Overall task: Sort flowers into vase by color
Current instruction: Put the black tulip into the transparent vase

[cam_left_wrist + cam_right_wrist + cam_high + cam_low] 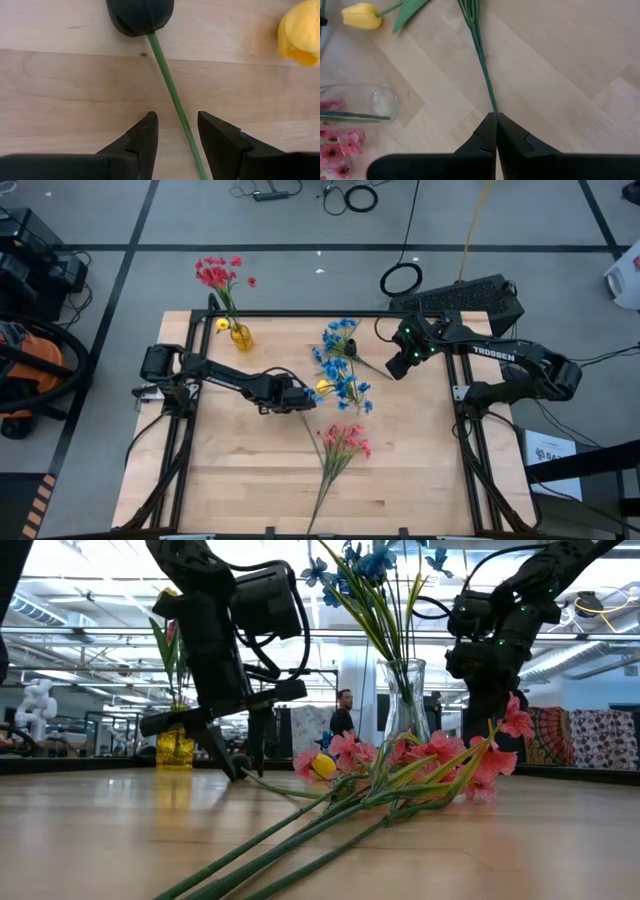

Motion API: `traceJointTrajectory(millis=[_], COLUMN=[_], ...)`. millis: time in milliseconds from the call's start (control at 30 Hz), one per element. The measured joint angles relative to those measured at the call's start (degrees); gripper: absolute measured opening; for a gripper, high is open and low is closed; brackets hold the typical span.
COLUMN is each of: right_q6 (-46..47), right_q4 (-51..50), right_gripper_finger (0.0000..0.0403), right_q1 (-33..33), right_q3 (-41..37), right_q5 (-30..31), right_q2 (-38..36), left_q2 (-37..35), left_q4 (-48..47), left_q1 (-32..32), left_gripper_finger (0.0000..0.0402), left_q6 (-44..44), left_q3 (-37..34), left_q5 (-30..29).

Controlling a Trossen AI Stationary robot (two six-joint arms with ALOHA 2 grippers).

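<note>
Yellow vase (pixel 240 336) at the table's (pixel 420 470) far left holds the red flowers (pixel 215 274); the clear vase (pixel 403 700) holds blue flowers (pixel 340 345). Left tool (pixel 176 134) open, straddling a dark bud's stem (pixel 170 90). Right tool (pixel 496 131) shut and empty above a green stem (pixel 482 65). Pink flowers (pixel 345 442) lie mid-table.

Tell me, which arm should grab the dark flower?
Left. The left gripper is open around the stem of the dark bud. The right gripper is shut and empty above a blue sprig.

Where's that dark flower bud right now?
In the left wrist view, the dark bud lies on the table, its stem between the open left gripper, near a yellow bud.
</note>
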Motion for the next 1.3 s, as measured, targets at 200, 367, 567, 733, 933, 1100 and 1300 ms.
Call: traceJointTrajectory(millis=[200,367,567,733,933,1100,1300], right_q6=[-0.09,-0.04,0.1,3.31,9.38,16.37,23.19], right_q4=[-2.55,-6.42,-11.28,-12.97,-12.74,-11.36,-10.84], right_gripper_finger=[0.0,0.0,0.0,0.0,0.0,0.0,0.0], right_q1=[0.0,0.0,0.0,0.68,4.41,8.24,12.91], right_q3=[0.0,0.0,-0.02,-2.33,-9.54,-15.34,-18.36], right_q5=[0.0,0.12,0.17,0.21,0.18,0.13,0.05], right_q2=[0.0,0.0,0.0,-0.69,-4.97,-11.43,-19.33], left_q2=[-0.39,-0.78,-2.73,-6.52,-12.95,-18.53,-26.24], left_q4=[-1.71,-4.65,-11.27,-20.15,-26.47,-29.11,-33.92], left_q1=[0.2,0.2,0.38,-0.65,-3.81,-7.14,-11.62], left_gripper_finger=[0.0115,0.0039,0.0012,0.0012,0.0012,0.0012,0.0012], left_q6=[2.55,2.81,5.07,3.61,0.63,0.26,-5.24], left_q3=[-0.07,-0.18,-0.55,-0.57,-0.5,-0.48,-0.46], left_q5=[0.57,0.58,-1.59,-3.59,-9.43,-15.25,-25.98])
